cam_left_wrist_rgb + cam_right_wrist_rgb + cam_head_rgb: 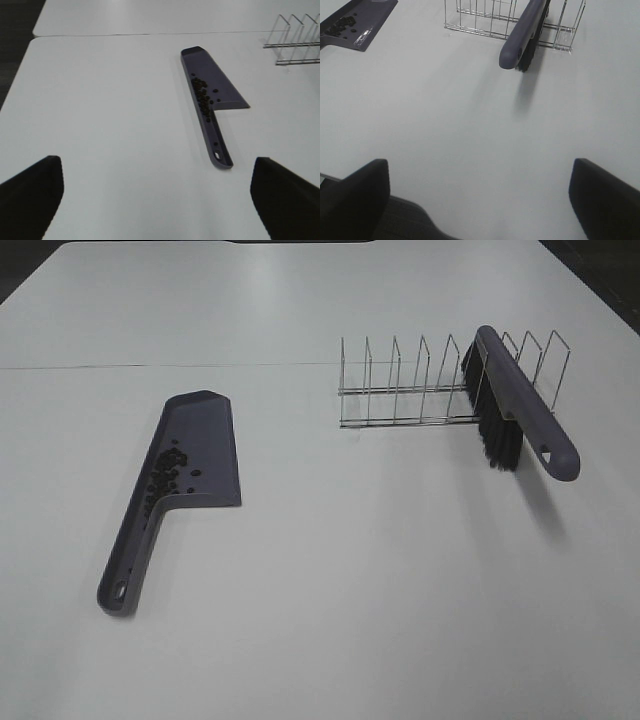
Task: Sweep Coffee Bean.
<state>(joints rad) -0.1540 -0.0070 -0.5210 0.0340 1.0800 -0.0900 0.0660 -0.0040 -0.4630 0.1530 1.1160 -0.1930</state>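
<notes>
Exterior high: purple dustpan point(190, 465) flat on the white table point(330, 610), handle toward the near edge. Coffee bean point(168, 473) heap inside the pan, bunched along the wall by the handle, probably because that wall stops rolling. No stray beans visible on the table, so sweeping looks finished. Brush point(520, 410) parked in the wire rack point(400, 390), bristles down, handle leaning out over the rack's front rail. Neither arm in this view.

Left wrist: left gripper point(157, 197) spread wide, holding nothing, both dark fingertips at the frame's corners, well back from the dustpan point(212, 100). Beans point(201, 92) clustered near the pan's neck.

Right wrist: right gripper point(480, 197) likewise parted and empty, well apart from the brush point(522, 35) resting across the rack point(480, 20). Dustpan corner point(357, 22) just visible, beans on it.
</notes>
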